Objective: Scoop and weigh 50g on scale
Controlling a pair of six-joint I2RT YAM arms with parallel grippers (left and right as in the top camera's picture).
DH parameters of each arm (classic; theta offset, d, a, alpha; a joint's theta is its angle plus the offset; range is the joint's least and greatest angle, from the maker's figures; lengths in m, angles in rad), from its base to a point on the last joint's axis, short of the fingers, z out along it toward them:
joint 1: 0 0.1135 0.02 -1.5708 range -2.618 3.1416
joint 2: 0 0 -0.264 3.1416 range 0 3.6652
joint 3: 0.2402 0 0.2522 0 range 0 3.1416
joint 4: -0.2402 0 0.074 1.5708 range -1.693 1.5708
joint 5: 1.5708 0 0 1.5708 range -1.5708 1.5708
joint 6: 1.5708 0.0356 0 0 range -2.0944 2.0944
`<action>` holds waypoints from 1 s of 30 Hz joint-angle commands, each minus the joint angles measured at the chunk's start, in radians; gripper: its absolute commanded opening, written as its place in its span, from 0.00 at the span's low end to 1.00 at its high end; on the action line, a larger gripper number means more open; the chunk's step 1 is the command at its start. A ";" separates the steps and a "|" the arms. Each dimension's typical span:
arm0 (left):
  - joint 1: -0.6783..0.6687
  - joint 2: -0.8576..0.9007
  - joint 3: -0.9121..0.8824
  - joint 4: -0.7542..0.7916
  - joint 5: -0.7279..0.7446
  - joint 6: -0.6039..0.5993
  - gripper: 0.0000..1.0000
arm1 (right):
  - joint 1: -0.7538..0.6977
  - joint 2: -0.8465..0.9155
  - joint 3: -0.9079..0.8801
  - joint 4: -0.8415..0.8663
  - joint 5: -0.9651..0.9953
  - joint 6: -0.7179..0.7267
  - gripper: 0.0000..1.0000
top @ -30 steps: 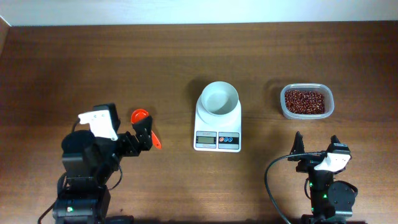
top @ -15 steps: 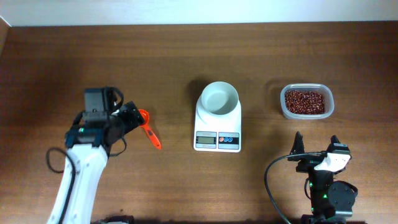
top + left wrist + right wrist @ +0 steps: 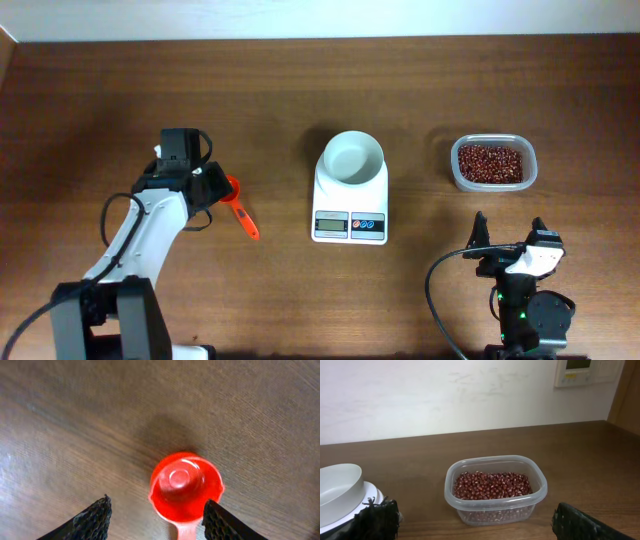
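Scale (image 3: pixel 350 195) sits near the middle of the table (image 3: pixel 300 90), its long axis running from the far side toward me. Its round white bowl (image 3: pixel 352 158) is at the far end, and the grey display (image 3: pixel 330 225) and the 2 coloured buttons (image 3: pixel 368 225) are at the near end, facing my base. The bowl looks bare inside.

Beans (image 3: pixel 490 162) lie in a loose red-brown heap inside a clear plastic tub (image 3: pixel 493 138), which stands to the right of the scale, apart from it and level with the bowl. The tub's longer side runs left to right.

To the left of the scale, well apart, an orange scoop (image 3: pixel 243 217) lies flat on the wood. Its long axis is diagonal: the cup end points far-left, and the handle points near-right, toward the scale's display corner.

My left gripper (image 3: pixel 156 510) is down over the cup end of the scoop. Its 2 fingers are spread, 1 on each side of the cup, with bare wood showing between the cup and 1 finger, so nothing is grasped.

My right gripper (image 3: pixel 509 222) hangs near my base, on the near side of the tub. Its jaws are wide apart and empty.
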State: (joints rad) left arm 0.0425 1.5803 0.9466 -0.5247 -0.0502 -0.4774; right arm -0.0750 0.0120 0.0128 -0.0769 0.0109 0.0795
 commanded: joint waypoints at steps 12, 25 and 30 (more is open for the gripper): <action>0.006 0.176 0.016 0.160 -0.014 0.261 0.45 | -0.004 -0.008 -0.007 -0.006 0.001 0.003 0.99; 0.006 0.215 0.014 0.198 0.009 0.282 0.25 | -0.004 -0.008 -0.007 -0.005 0.001 0.003 0.99; 0.006 0.233 0.014 0.202 0.009 0.282 0.04 | -0.004 -0.008 -0.007 -0.005 0.001 0.003 0.99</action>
State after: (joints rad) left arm 0.0425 1.7916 0.9485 -0.3241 -0.0509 -0.2028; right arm -0.0750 0.0120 0.0128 -0.0769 0.0109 0.0788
